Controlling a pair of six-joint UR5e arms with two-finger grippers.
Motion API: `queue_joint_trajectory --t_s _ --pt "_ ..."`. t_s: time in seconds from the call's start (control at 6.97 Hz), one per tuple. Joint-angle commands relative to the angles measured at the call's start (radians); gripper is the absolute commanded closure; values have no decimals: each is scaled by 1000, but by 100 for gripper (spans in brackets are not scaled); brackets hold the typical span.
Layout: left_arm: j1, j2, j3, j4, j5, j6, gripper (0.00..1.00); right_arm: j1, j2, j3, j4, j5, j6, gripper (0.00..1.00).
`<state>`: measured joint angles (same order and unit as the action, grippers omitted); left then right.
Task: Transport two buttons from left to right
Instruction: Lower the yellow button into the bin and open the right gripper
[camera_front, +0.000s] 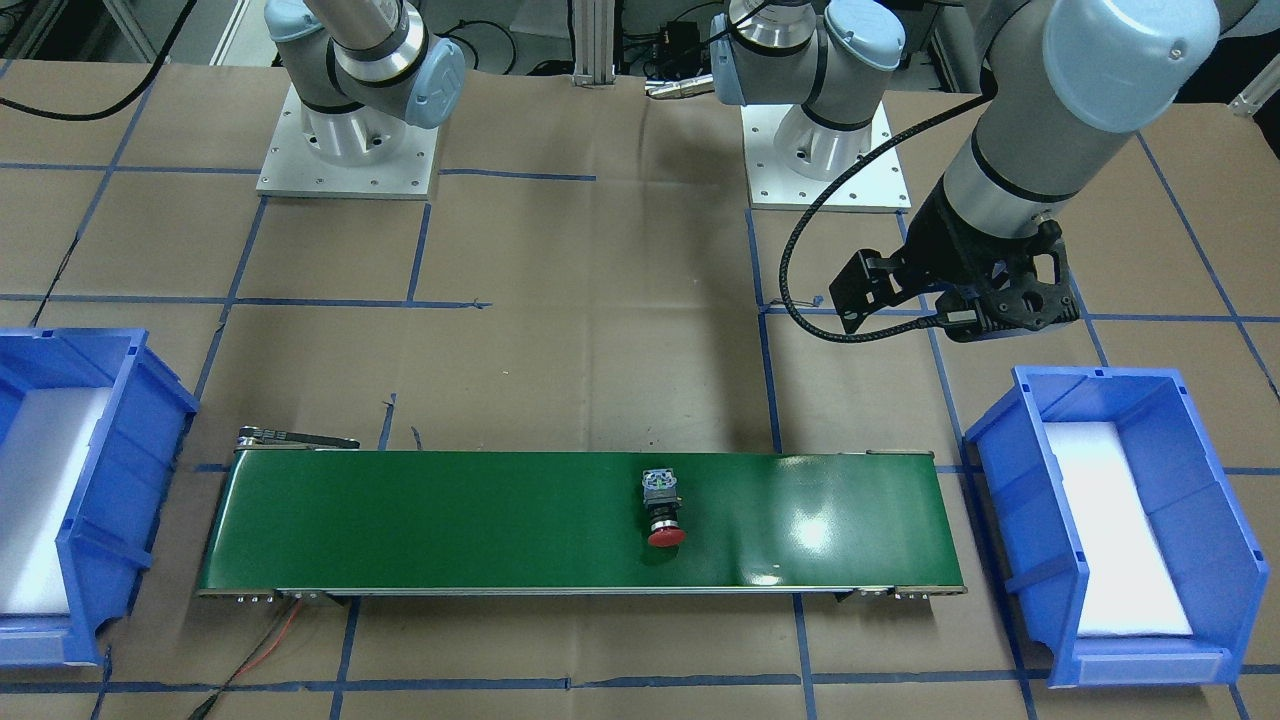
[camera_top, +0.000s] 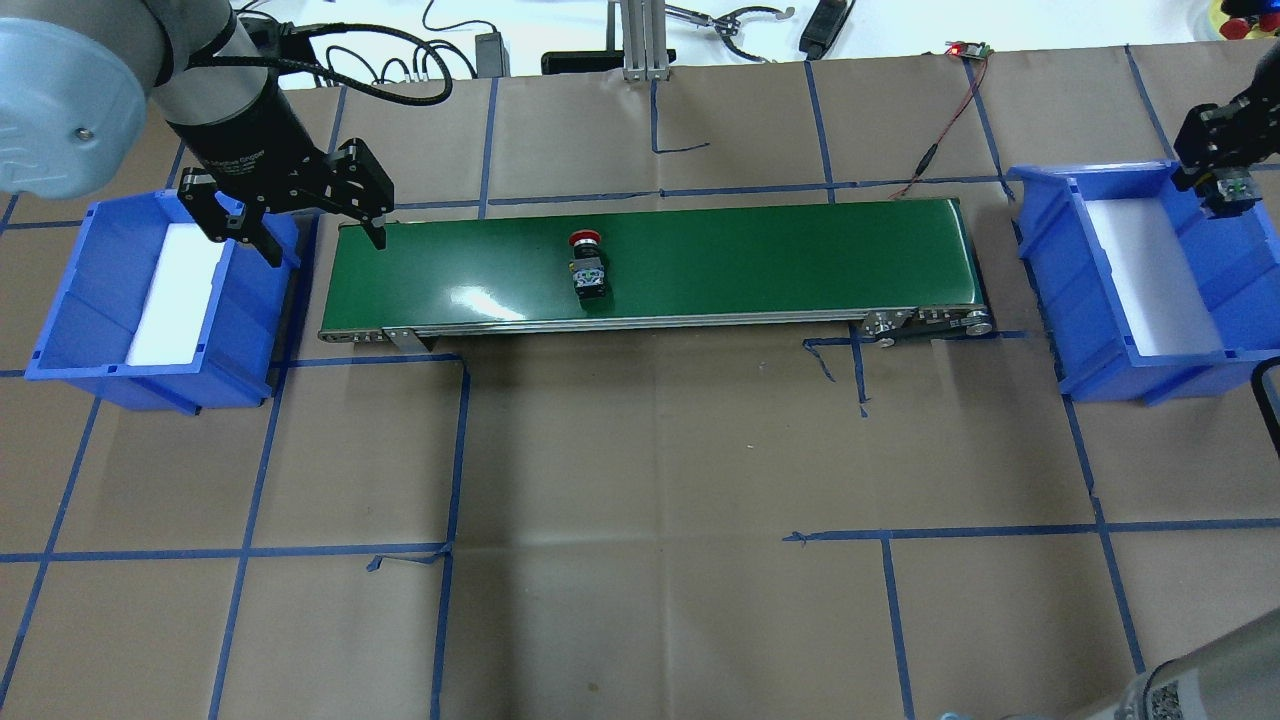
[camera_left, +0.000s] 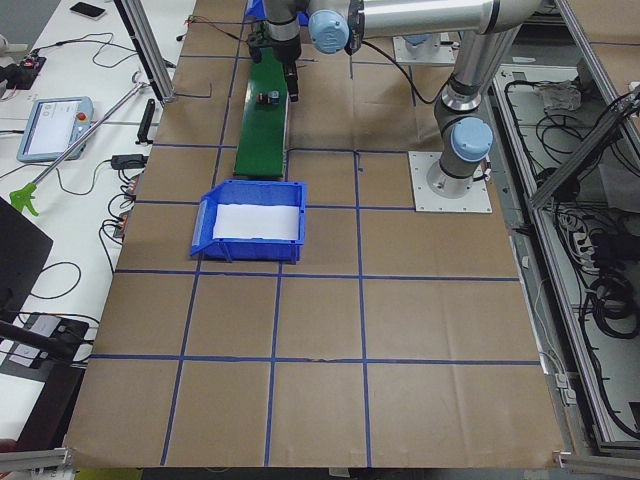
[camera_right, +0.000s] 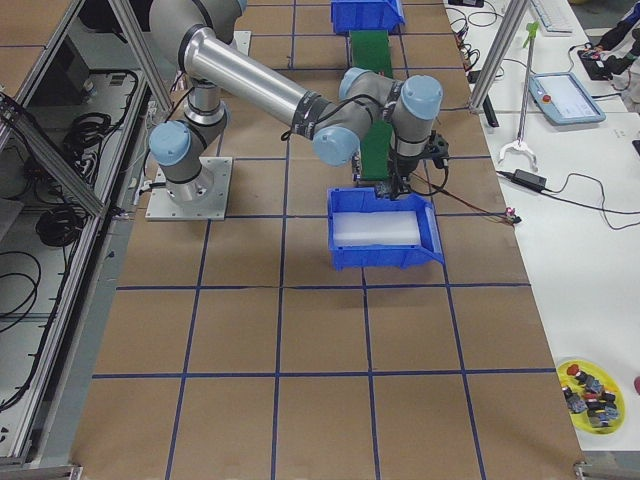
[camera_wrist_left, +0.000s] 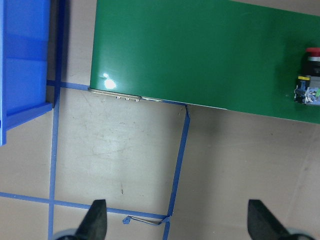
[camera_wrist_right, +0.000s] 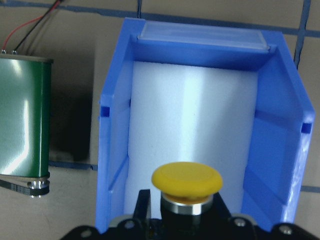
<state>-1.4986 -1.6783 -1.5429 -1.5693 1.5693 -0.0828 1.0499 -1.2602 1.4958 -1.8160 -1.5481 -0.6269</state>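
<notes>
The left pincer (camera_top: 322, 238) is open, its fingers (camera_wrist_left: 97, 221) spread wide with nothing between them. It hangs above the near edge of the green belt (camera_top: 750, 250), a little in from its left end. The left bin stands on the table (camera_top: 640, 450) at the belt's left end, and no button is visible on its white liner (camera_top: 175, 295). The red button (camera_top: 587, 265) lies on its side on the belt, somewhat left of the belt's middle. Its cap points to the belt's far edge and its grey block end to the near edge, and neither pincer touches it. The right bin (camera_top: 1100, 330) stands just beyond the belt's right end. The right pincer (camera_top: 1225, 190) is positioned over this bin and is clamped on the black body of the yellow button (camera_wrist_right: 186, 181), cap pointing out from the pincer. The wrist view shows the cap above the bin's white liner, not touching it. Task status, as judged from this layout: no button shows at rest in the right bin. The yellow button is at the release stage and needs only to be lowered and let go. The red button must travel the rest of the belt and then be picked up and placed.
</notes>
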Motion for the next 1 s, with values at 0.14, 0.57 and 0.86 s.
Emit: queue_joint_trajectory --t_s 0.14,0.57,0.86 --pt "0 0 1 3 -2 0 0 -44 -28 223 -252 6 -89 95" --pt "1 -3 1 5 -2 0 0 -44 19 319 -345 6 -91 95" --pt "1 -3 1 6 -2 0 0 -51 42 324 -356 5 -94 95"
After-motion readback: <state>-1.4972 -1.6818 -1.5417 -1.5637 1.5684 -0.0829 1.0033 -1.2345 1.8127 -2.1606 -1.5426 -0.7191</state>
